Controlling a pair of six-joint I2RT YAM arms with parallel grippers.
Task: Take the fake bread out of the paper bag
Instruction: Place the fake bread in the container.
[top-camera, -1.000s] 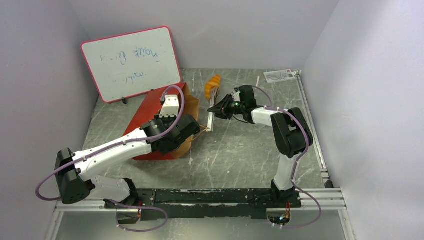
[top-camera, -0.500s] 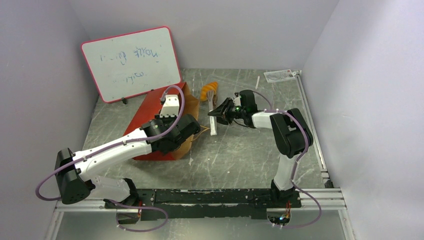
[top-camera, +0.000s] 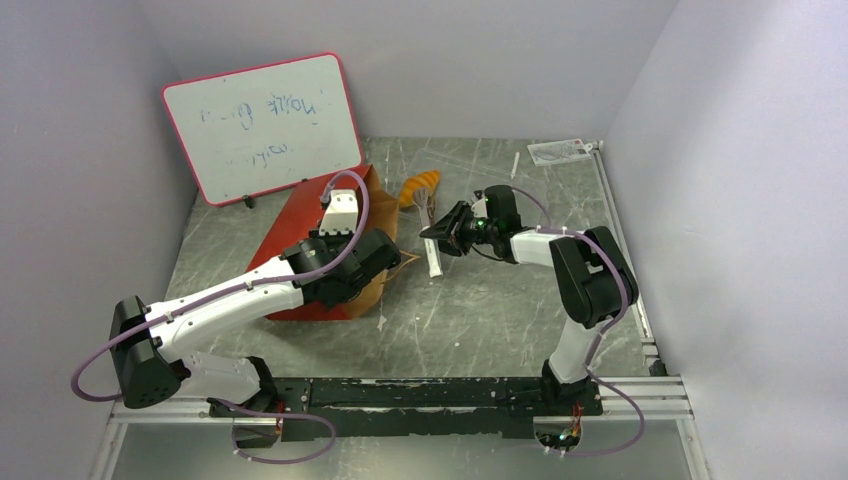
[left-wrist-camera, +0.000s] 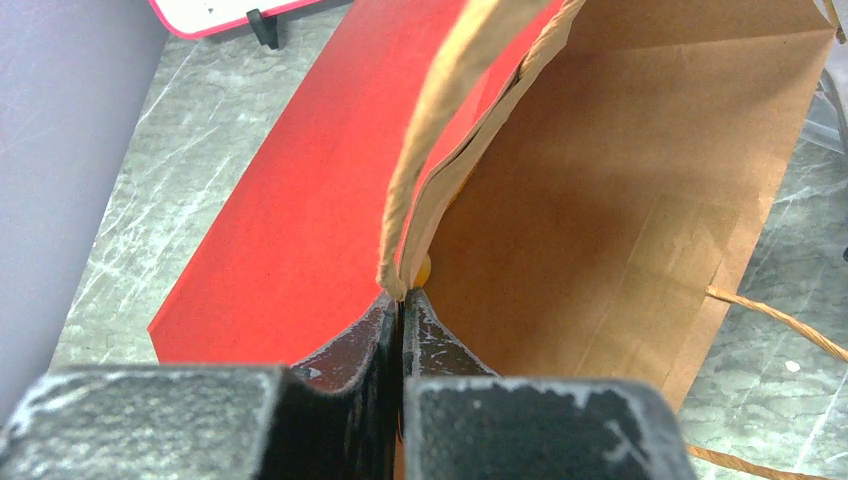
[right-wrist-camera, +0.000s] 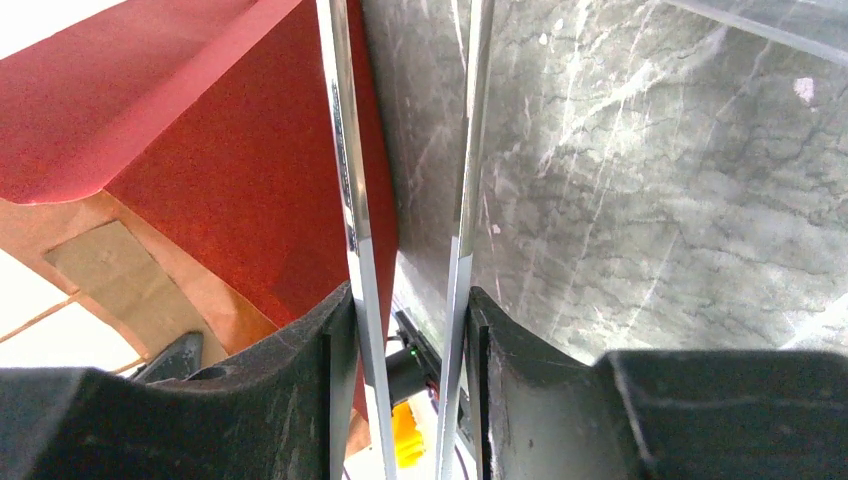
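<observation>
1. The left gripper is clamped shut on the rim of the paper bag, at the base of a looped handle. The bag lies on its side, left of centre in the overhead view, with its mouth facing right. The hold is on thin paper at the very edge, so a hard pull could tear the rim or let it slip free, and the mouth would sag closed.

2. The right gripper is closed around a pair of tweezers, whose two metal arms stand apart with nothing between them. They point up and slightly left, just right of the bag mouth. The grip sits near the middle of the arms, so a knock against the bag wall could twist the tweezers in the fingers or work them loose.

3. One golden-orange piece of fake bread lies on the table, just above the right gripper in the overhead view, outside the bag. A careless sweep of the arm could roll it away or push it back toward the opening.

4. In the left wrist view a small orange patch shows low in the bag's fold. It may be another piece, but too little shows to be sure. Reaching for it in that narrow crease risks snagging paper instead of bread.

5. The two arms work close together at the mouth, so a misjudged reach could make them collide.
</observation>
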